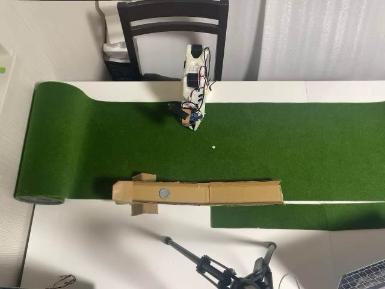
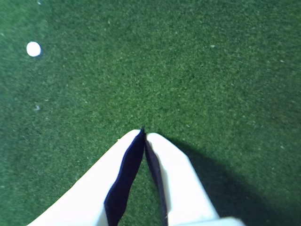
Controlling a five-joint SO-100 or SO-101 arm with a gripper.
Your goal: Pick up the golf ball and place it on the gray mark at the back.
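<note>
Standing over the long green turf mat (image 1: 289, 138), the white arm (image 1: 194, 78) hangs its gripper (image 1: 194, 123) near the mat's far edge, close to the dark wooden chair (image 1: 174, 27) behind the white table (image 1: 90, 247). In the wrist view the gripper (image 2: 143, 134) has its two white fingers (image 2: 174, 179) pressed together at the tips, with only a thin dark seam between them, and nothing is caught there; the turf under it is bare.

No dimpled white golf ball shows in either view, so I cannot tell where it is. What does show is a tiny flat white dot on the turf (image 1: 213, 146), just beyond the gripper on the side toward the cardboard; in the wrist view it sits at the upper left (image 2: 33, 48), well apart from the fingertips.

The long brown cardboard strip (image 1: 240, 192) lies along the mat's near edge, on the far side of the dot from the gripper. The small round gray mark (image 1: 163, 192) sits on the strip's left part, uncovered, possibly a little shiny, though it is too small to be sure.

A black tripod (image 1: 222, 274) lies on the table past the strip.
</note>
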